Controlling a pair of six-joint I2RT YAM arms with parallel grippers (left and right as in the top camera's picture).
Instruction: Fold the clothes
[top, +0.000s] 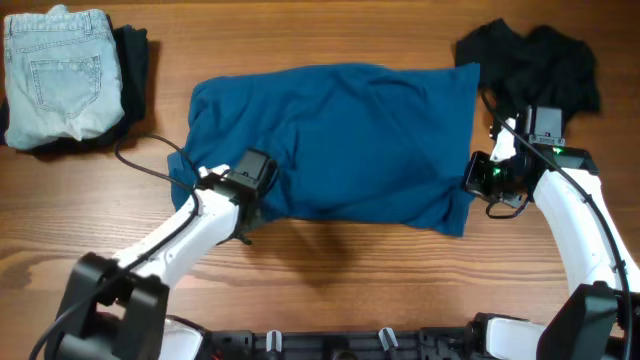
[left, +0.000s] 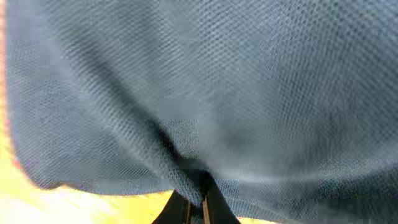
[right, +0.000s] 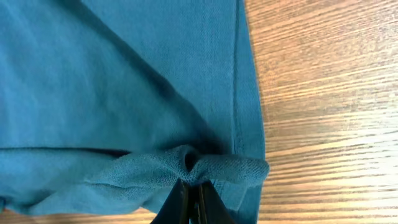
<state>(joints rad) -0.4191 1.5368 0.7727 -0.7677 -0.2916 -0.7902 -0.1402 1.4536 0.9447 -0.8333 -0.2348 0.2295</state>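
The blue shirt lies spread across the middle of the counter, wrinkled and somewhat skewed, its lower edge nearest the bottom of the frame. The left claw sits at the shirt's lower left edge, and in the left wrist view its jaws are closed on a small gather of knit. The right claw is at the lower right corner, closed on a bunched nub of hem just beside the side seam. Both bites look shallow, so the likeliest failure is the fabric sliding out of one claw as the edge is lifted, which would leave a one-sided, diagonal fold. I cannot tell whether either pinch holds both layers of the shirt. If only the top layer comes up, the body would balloon open instead of folding flat. The existing wrinkles could also be pressed into the fold. The loose dark garment at the upper right lies near the right arm and might be dragged along. The folded jeans at the upper left lie well apart.
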